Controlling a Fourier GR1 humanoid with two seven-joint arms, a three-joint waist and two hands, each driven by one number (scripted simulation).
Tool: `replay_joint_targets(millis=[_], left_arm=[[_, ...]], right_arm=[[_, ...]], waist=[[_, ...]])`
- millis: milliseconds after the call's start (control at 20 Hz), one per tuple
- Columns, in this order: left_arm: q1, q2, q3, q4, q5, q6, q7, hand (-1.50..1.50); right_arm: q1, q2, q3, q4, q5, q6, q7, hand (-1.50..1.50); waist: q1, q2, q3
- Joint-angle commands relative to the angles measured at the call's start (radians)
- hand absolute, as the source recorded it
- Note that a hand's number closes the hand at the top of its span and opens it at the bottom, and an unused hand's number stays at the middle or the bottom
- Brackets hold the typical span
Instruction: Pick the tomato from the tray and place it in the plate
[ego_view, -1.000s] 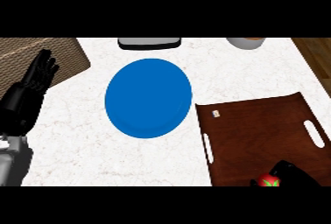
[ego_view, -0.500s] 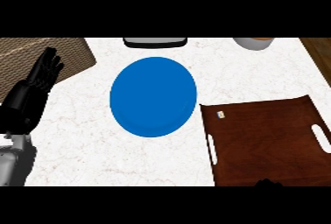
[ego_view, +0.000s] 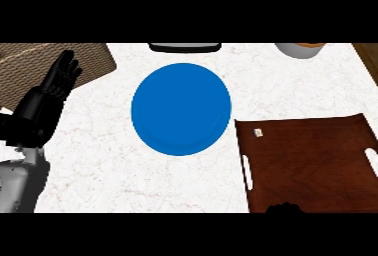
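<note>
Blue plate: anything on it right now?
No. The blue plate shows only its own bare surface, with no tomato or other item on it.

Left hand resting open, right hand barely in view

The black left hand (ego_view: 46, 100) lies left of the round blue plate (ego_view: 181, 108), fingers straight and pointing away from the robot, on a grey forearm (ego_view: 16, 182) below it. Only a dark tip of the right hand (ego_view: 286, 207) shows, below and right of the plate.
</note>
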Motion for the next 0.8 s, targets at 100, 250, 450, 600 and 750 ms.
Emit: replay_joint_targets(millis=[100,250,450,600,750], left_arm=[[-0.002,-0.027,-0.036,-0.017,-0.029,0.012,-0.007,0.0],[-0.033,-0.023,-0.027,-0.005,-0.018,0.008,0.01,0.0],[-0.02,-0.014,-0.018,0.011,-0.001,-0.023,-0.025,0.0],[-0.033,-0.009,-0.02,0.01,0.0,-0.03,-0.012,0.0],[-0.042,-0.04,-0.044,0.012,-0.032,0.006,-0.01,0.0]], right_arm=[[-0.186,0.161,-0.061,0.091,-0.107,0.019,0.139,1.5],[-0.217,0.161,-0.077,0.084,-0.156,-0.017,0.123,1.5],[-0.244,0.16,-0.124,0.107,-0.229,-0.064,0.115,1.5],[-0.329,0.164,-0.203,0.207,-0.307,-0.088,0.131,1.5],[-0.454,0.167,-0.292,0.345,-0.379,-0.129,0.155,1.5]], waist=[[0.029,0.012,0.001],[0.036,0.017,0.001],[0.058,0.028,0.0],[0.07,0.029,0.001],[0.066,0.026,0.002]])
